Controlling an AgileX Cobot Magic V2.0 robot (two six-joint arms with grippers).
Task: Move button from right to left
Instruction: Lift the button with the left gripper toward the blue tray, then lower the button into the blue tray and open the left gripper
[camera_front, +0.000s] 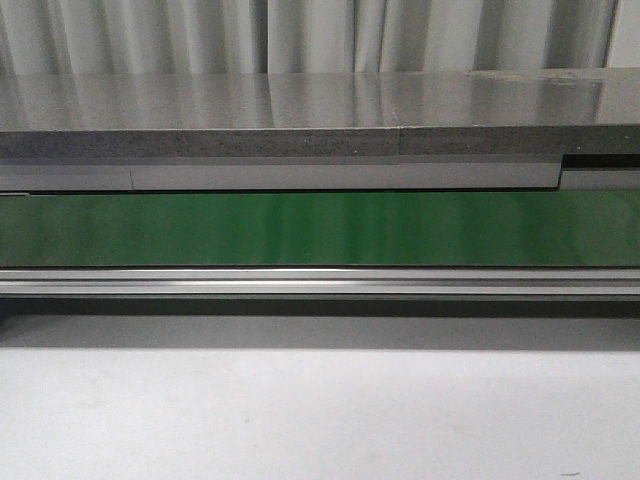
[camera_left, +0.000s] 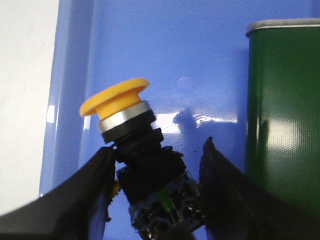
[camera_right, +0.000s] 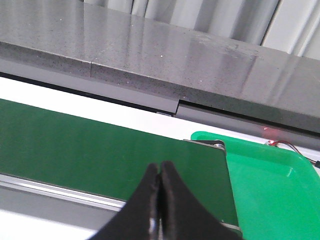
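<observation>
The button (camera_left: 142, 170) shows only in the left wrist view. It has a yellow-orange mushroom cap (camera_left: 115, 97), a silver ring and a black boxy body with a green mark on its metal base. It sits tilted between the two black fingers of my left gripper (camera_left: 161, 147), which close on its body above a blue tray (camera_left: 165, 45). One fingertip (camera_left: 107, 160) touches the neck and the other finger meets the base. My right gripper (camera_right: 159, 167) is shut and empty above the green conveyor belt (camera_right: 90, 145). Neither arm shows in the front view.
The green belt (camera_front: 320, 228) runs across the front view behind a metal rail (camera_front: 320, 283), with a grey stone slab (camera_front: 300, 115) beyond. The belt's end (camera_left: 285, 115) stands beside the blue tray. A green tray (camera_right: 270, 185) lies past the belt's other end.
</observation>
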